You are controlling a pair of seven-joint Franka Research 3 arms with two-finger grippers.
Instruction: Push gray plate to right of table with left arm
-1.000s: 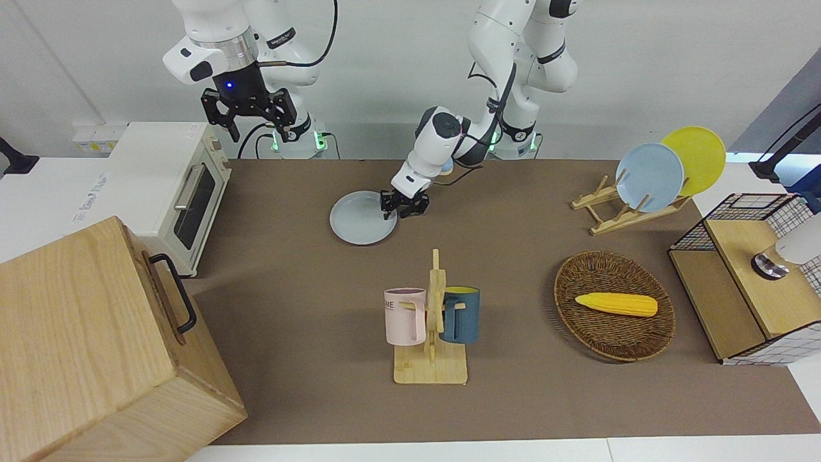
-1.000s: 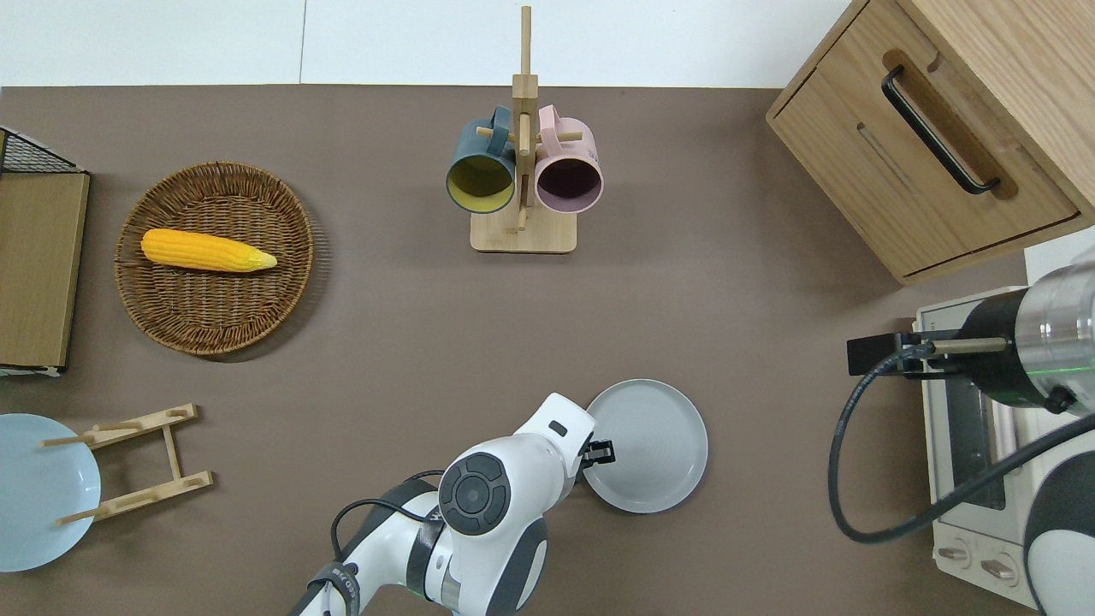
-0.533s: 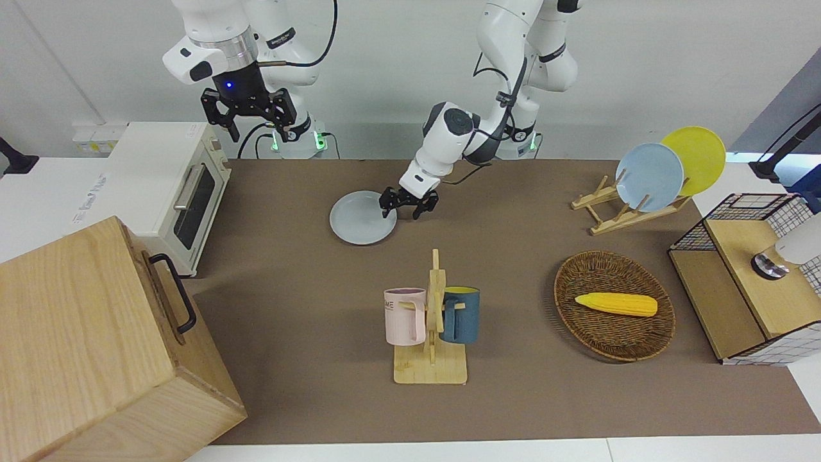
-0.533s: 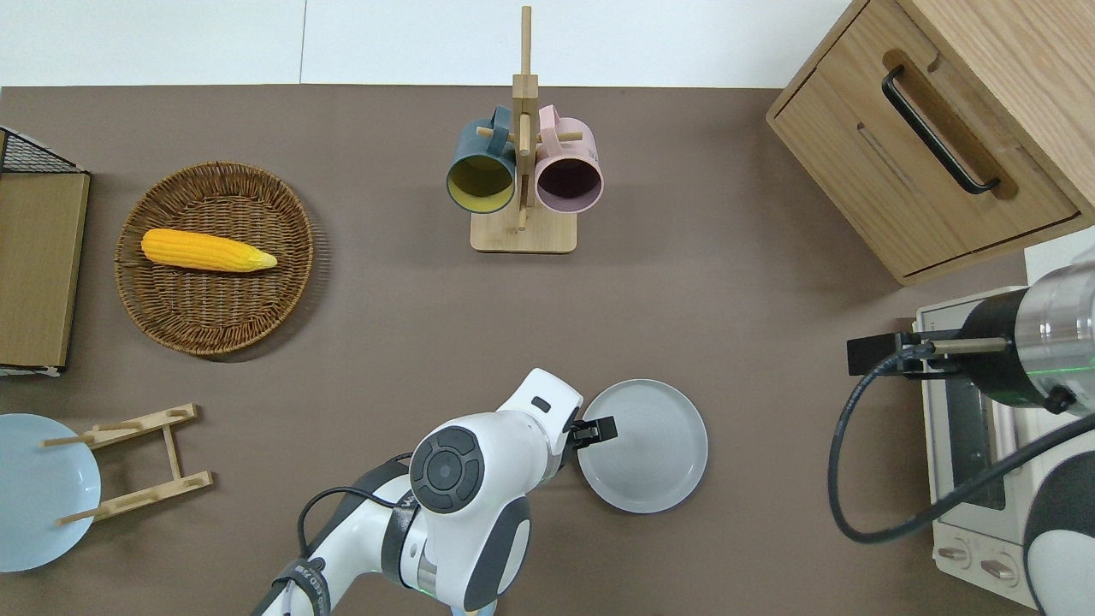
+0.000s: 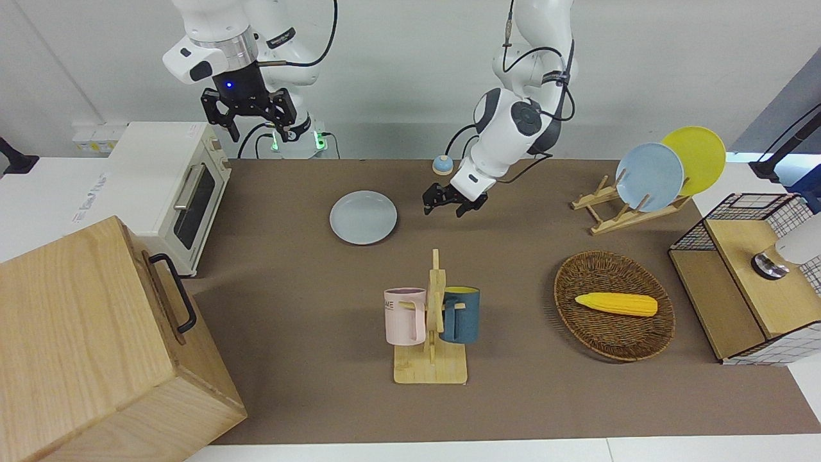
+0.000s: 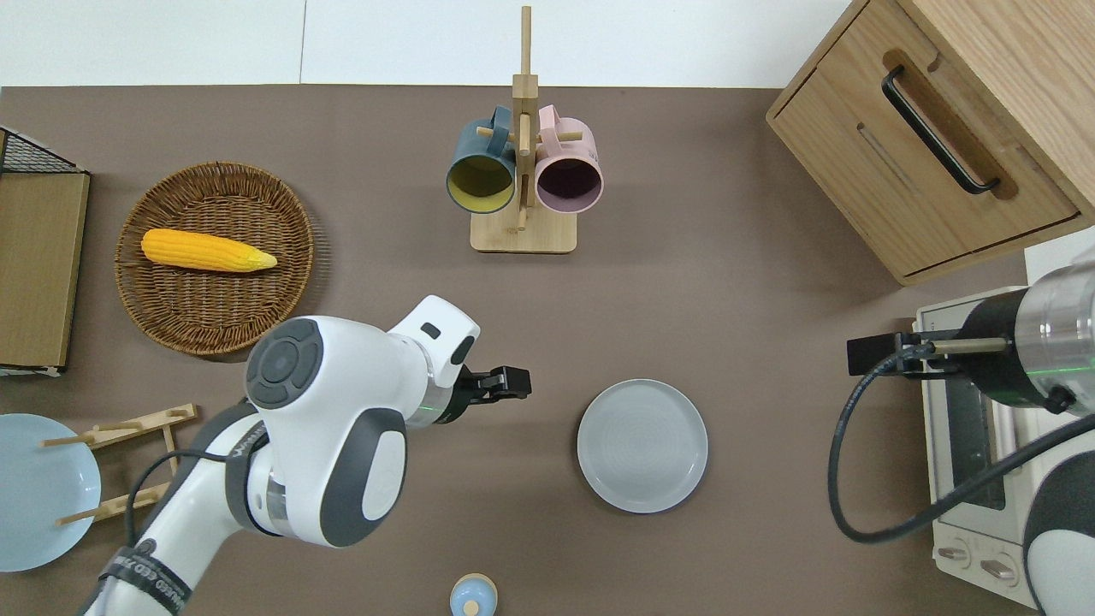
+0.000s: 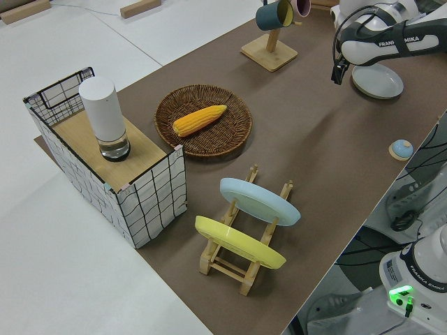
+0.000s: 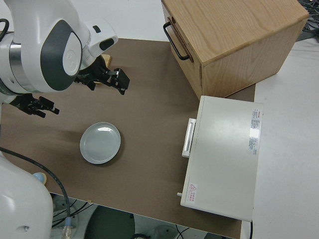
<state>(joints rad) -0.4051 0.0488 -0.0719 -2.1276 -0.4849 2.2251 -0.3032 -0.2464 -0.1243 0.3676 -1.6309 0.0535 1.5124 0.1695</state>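
Jaws apart and empty on my left gripper [image 6: 513,382], off the gray plate [image 6: 642,446], which I see flat on the table [image 6: 727,282] near the robots' edge; right arm parked.

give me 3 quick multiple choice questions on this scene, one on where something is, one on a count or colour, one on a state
1. Where does the corn lie?
A. in the wicker basket
B. on the gray plate
C. on the toaster oven

2. How many mugs hang on the wooden mug stand?
A. one
B. two
C. three

3. How is the left gripper relative to the gray plate?
A. clamped on its rim
B. apart from it
C. pressed on its middle

Answers: 1 A, the corn rests inside the basket. 2 B, a blue mug and a pink mug. 3 B, bare table shows between them.
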